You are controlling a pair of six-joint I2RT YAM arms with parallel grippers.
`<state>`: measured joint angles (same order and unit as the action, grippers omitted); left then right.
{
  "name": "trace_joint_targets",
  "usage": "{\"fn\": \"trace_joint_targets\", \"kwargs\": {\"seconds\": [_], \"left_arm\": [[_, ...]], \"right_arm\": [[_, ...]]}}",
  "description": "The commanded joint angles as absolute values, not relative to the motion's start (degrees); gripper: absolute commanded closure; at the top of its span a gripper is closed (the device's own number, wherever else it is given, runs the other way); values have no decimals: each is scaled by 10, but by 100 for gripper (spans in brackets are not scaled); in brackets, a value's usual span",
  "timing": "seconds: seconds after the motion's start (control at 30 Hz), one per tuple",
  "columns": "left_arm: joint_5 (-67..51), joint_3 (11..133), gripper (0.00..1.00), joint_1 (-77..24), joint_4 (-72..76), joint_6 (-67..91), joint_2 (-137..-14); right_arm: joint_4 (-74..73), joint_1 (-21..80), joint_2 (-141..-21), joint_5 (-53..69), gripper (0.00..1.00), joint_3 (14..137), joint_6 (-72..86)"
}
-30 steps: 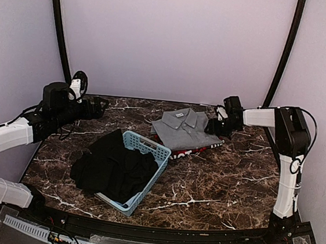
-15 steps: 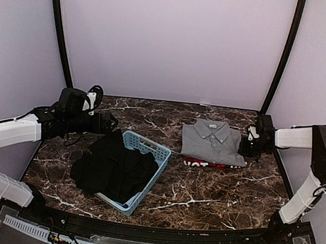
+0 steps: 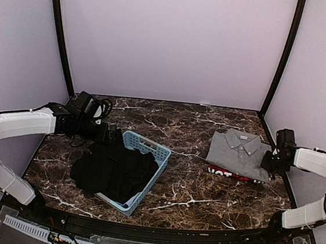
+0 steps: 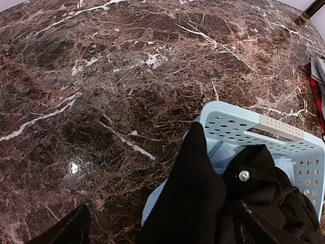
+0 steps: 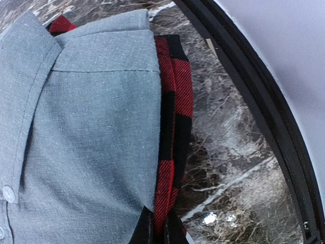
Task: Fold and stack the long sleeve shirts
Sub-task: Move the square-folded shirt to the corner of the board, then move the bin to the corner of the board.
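- Dark marble worktop [image 3: 203,187] with plain lilac walls around it, nothing fancy.
- Progress looks like roughly two of four to me. The grey shirt [image 3: 238,152] is folded flat, collar up, and sits on top of the red shirt [image 3: 227,174], well to the right of the basket [image 3: 159,151].
- The black shirt [image 3: 114,169] and a light blue garment under it are the leftover job. The black one's a crumpled heap spilling out of the basket and over its left rim onto the worktop, not folded at all. One pale button [image 4: 244,175] shows on it in the left wrist view.
- So what's left, I'd guess: pull each one out, spread it, fold it, then put it on the pile.
- Right fingers [image 5: 143,234] sit at the right edge of that pile, far side from the basket, and look pinched shut on the red shirt's plaid edge.
- Left fingers [image 3: 109,133] hover just left of the basket's back corner, right at the black cloth. They're open.
- Writing: white letters on the red shirt's front fold, too small to read for sure. There's a small white tag inside the grey shirt's collar, but no brand I can make out.
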<state>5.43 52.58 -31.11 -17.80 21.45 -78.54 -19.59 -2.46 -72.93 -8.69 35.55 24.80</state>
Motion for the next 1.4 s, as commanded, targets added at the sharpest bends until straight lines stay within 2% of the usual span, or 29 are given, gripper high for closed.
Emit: {"fn": "trace_joint_targets", "kwargs": {"seconds": [0.0, 0.2, 0.3, 0.37, 0.47, 0.63, 0.7, 0.77, 0.83, 0.97, 1.1, 1.17, 1.37], "left_arm": [[44, 543, 4, -315, -178, 219, -783], [53, 557, 4, -315, -186, 213, -820], [50, 567, 4, -315, -205, 212, -829], [34, 570, 3, -314, -206, 202, -832], [24, 591, 1, -314, -221, 185, -858], [2, 628, 2, -314, -215, 149, -926], [8, 647, 6, -314, -214, 140, -953], [16, 664, 12, -313, -211, 133, -979], [29, 683, 24, -313, -211, 126, -1006], [50, 722, 54, -308, -215, 122, -1044], [70, 741, 75, -284, -230, 115, -1045], [79, 745, 83, -265, -239, 105, -1039], [119, 768, 93, -203, -261, 35, -1038]], "right_arm": [[-193, -42, -748, -148, 98, 363, 247], [-182, -69, -845, -197, 94, 414, 214], [-174, -73, -884, -203, 89, 447, 200], [-183, -75, -909, -208, 79, 482, 193], [-191, -74, -918, -193, 58, 521, 187], [-177, -61, -868, -151, 38, 525, 182], [-186, -51, -851, -143, 35, 532, 178], [-195, -41, -837, -127, 34, 538, 177], [-199, -24, -821, -123, 33, 537, 178], [-210, 11, -791, -114, 33, 534, 179], [-220, 28, -761, -106, 32, 533, 179], [-221, 33, -747, -100, 32, 532, 178], [-220, 47, -729, -69, 31, 542, 168]]}}
